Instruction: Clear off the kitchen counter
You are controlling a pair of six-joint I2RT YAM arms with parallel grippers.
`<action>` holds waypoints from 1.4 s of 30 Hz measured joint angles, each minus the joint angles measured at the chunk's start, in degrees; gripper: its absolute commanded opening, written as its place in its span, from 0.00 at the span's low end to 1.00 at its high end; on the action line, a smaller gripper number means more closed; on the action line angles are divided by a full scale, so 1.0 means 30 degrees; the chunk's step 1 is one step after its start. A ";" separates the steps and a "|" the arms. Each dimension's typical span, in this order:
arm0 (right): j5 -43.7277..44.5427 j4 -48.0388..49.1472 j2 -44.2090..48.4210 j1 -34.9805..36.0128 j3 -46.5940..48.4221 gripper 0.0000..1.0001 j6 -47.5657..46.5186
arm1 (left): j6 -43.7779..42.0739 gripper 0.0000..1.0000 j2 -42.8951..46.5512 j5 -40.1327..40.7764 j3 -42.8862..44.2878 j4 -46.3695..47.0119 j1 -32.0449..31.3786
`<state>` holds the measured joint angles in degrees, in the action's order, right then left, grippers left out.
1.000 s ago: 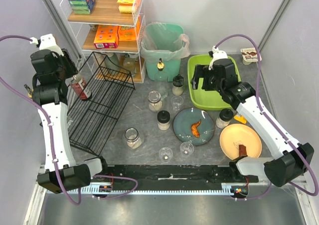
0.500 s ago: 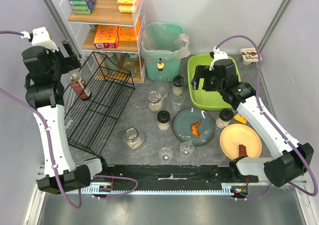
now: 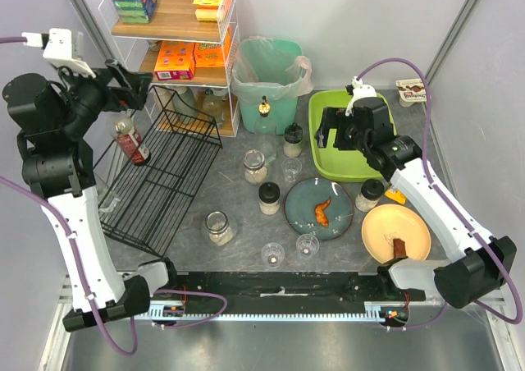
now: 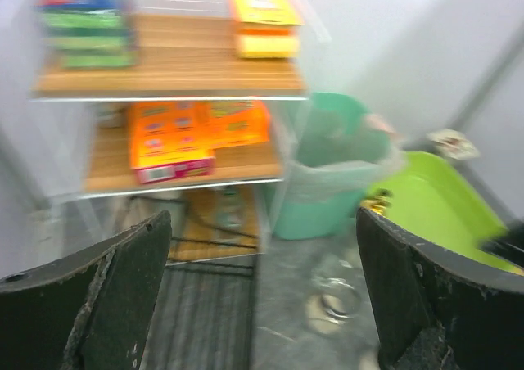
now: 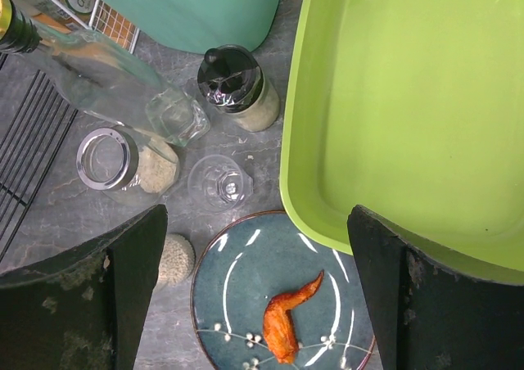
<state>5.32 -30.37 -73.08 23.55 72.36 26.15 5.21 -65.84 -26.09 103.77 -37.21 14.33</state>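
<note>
The dark-grey kitchen counter (image 3: 234,194) carries a blue plate (image 3: 302,199) with a chicken wing (image 3: 322,211), an orange plate (image 3: 414,223) with a food scrap, several jars and several glasses. My left gripper (image 3: 135,85) is open and empty, raised high beside the wire shelf; its view is blurred (image 4: 262,304). My right gripper (image 3: 335,135) is open and empty above the left rim of the lime-green tub (image 3: 361,172). In the right wrist view it (image 5: 258,296) hangs over the blue plate (image 5: 237,280) and wing (image 5: 286,325).
A black wire rack (image 3: 164,182) at the left holds a red-labelled bottle (image 3: 129,139). A teal bin (image 3: 267,75) stands at the back, a clear bottle (image 5: 98,79) in front of it. An open jar (image 5: 110,159), a black-lidded jar (image 5: 233,83) and a glass (image 5: 221,182) stand left of the tub.
My left arm has risen and swung up away from the bottle in the rack, its gripper now pointing toward the shelf. The right arm has not moved.
</note>
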 measured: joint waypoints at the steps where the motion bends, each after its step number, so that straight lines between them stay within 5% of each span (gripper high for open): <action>1: -0.0095 0.0000 0.0000 -0.0015 0.0000 0.98 0.0000 | 0.0510 0.98 -0.0197 -0.1486 0.0051 0.0219 -0.0087; 5: -0.0350 0.0000 0.0000 -0.0015 0.0000 0.98 0.0000 | 0.2499 0.98 -0.0816 -0.5107 -0.0546 0.1756 -0.1472; 10: -0.0503 0.0000 0.0000 -0.0015 0.0000 0.98 0.0015 | 0.3111 0.96 -0.1741 -0.5566 -0.2215 0.2288 -0.5668; 16: -0.0852 0.0000 0.0000 -0.0015 0.0000 0.98 0.0015 | 0.2820 0.91 -0.2098 -0.1435 -0.4823 0.3249 -1.1526; 21: -0.1071 0.0007 0.0000 -0.0015 -0.0015 0.98 0.0015 | 0.2659 0.91 -0.2652 0.3075 -0.7220 0.4852 -1.4294; 28: -0.1056 0.0066 0.0015 -0.0015 -0.0372 0.98 0.0015 | 0.1923 0.91 -0.4641 0.7839 -0.9107 0.7694 -1.5846; 42: -0.0969 0.0058 0.0291 -0.0029 -0.0750 0.98 0.0015 | -0.0415 0.81 -0.7861 0.9661 -0.9515 1.3187 -1.5948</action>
<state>2.42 -30.20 -72.20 23.46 70.11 26.20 3.97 -89.43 2.90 75.22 2.35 -33.52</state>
